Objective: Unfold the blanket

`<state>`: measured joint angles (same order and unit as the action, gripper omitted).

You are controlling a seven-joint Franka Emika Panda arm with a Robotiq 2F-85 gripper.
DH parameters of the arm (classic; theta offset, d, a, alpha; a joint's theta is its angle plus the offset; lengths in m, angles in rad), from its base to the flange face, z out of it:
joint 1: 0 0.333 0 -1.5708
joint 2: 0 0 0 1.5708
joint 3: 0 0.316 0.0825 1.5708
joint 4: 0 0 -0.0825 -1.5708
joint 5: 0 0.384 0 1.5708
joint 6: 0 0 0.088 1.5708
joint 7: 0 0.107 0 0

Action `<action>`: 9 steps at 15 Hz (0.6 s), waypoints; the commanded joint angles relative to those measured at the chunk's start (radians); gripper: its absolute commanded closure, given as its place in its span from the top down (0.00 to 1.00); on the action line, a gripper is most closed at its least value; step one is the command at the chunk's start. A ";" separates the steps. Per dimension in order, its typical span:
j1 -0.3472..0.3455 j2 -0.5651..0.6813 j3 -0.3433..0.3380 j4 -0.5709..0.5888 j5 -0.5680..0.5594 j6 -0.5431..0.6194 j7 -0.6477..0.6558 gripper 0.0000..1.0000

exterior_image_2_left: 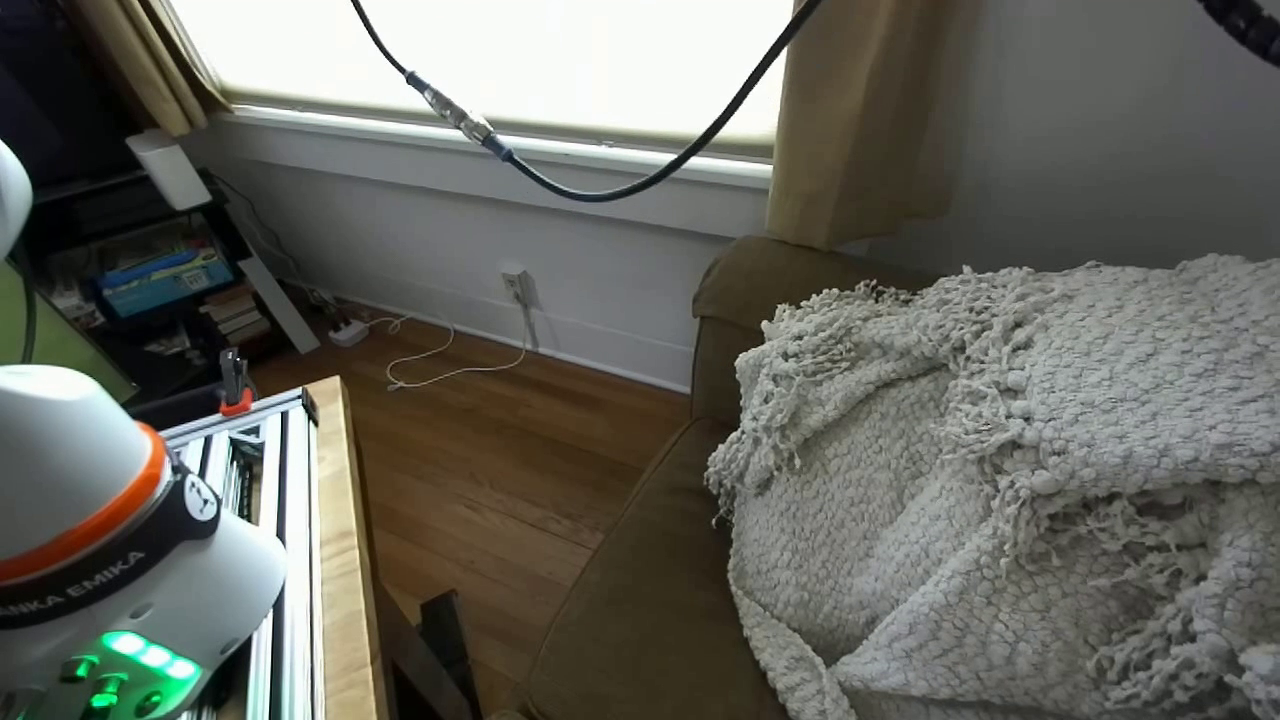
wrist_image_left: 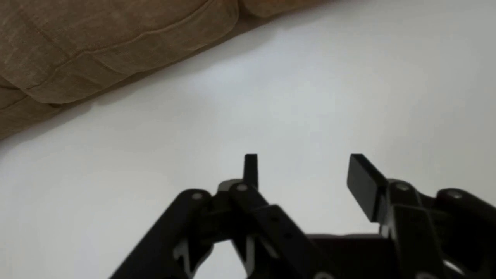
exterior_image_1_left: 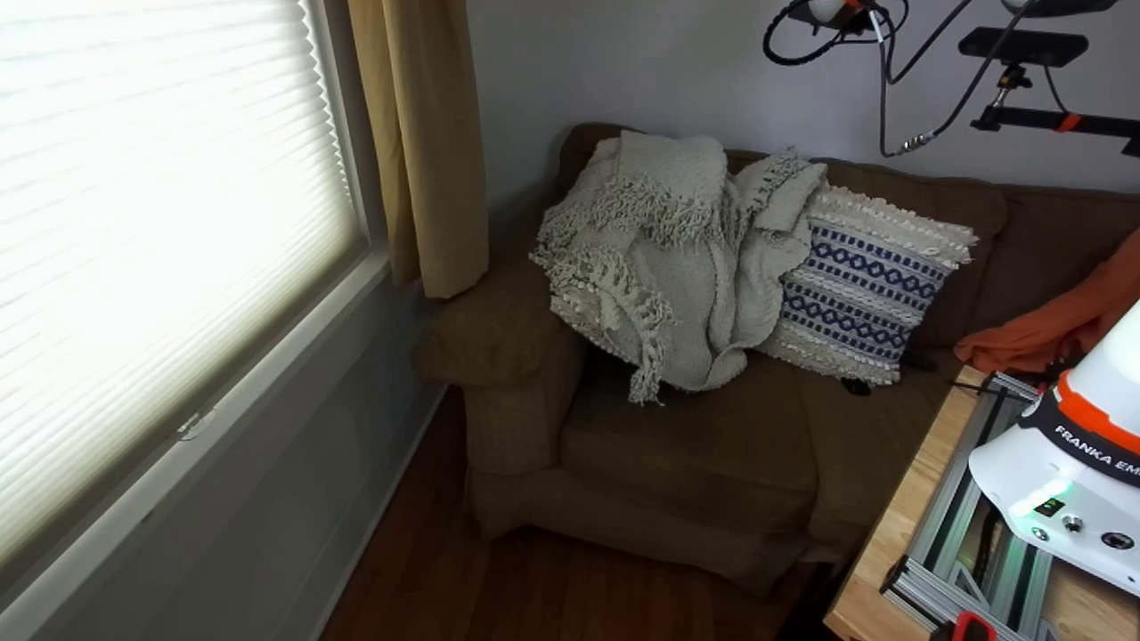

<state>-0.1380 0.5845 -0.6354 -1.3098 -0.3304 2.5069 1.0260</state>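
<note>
The cream knitted blanket lies bunched over the left end of the brown sofa's back and seat in an exterior view. Its fringes hang across its middle and off its lower left corner. It overlaps the left edge of the striped pillow. The blanket also shows large at the right in an exterior view, folded in layers with fringes on top. My gripper is open and empty in the wrist view, with the wall behind its fingers. The blanket is out of the wrist view. The gripper's fingers show at the top edge of only one exterior view.
A white pillow with blue zigzag stripes leans on the sofa. An orange cloth lies farther right. The robot base stands on a wooden table. Cables hang overhead. The sofa back shows in the wrist view.
</note>
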 commanded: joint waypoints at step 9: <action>-0.010 -0.167 0.331 -0.275 0.230 -0.012 -0.435 1.00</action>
<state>-0.1373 0.4946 -0.3699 -1.4481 -0.1472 2.5043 0.7011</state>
